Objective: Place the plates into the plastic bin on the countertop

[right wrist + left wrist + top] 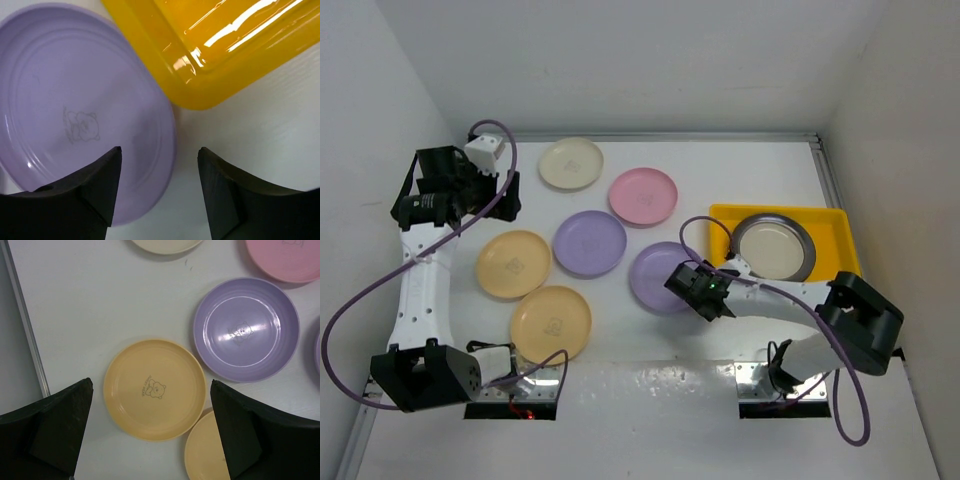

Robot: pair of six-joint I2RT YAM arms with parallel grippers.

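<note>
Plates are looking like light, stiff plastic with a glossy face. I'm judging them slick rather than fragile, and likely to skate on the countertop [760, 170] if nudged sideways.

Nearest the bases, one tan-yellow plate [551, 323] is lying flat with the other tan-yellow plate touching it.

Right gripper [160, 192] is sitting low over the near lavender plate [75, 115], jaws partly apart and straddling its right-hand rim. One finger is hanging over the plate's inside, the other over bare white top outside it. Nothing is being held, and I can't tell whether either pad is touching the rim.

That rim is the place to be taking it: pinch across the thin raised lip, since the plate is lying flush with no gap underneath. A one-edge pinch is probably going to let it droop, so I'm expecting tilt on lift.

Plastic bin [210, 75] is sitting just beside this plate, one corner close to its rim, and is already carrying a silver-rimmed plate [773, 247]. The bin is looking about twice as wide as a plate, but the drop is needing good centring.

Left gripper [151, 385] is hovering wide open and empty above the second tan-yellow plate [155, 412].

Further out, the second lavender plate [589, 243], pink plate [643, 196] and, farthest, cream plate [571, 163] are all lying on the countertop outside the bin.
</note>
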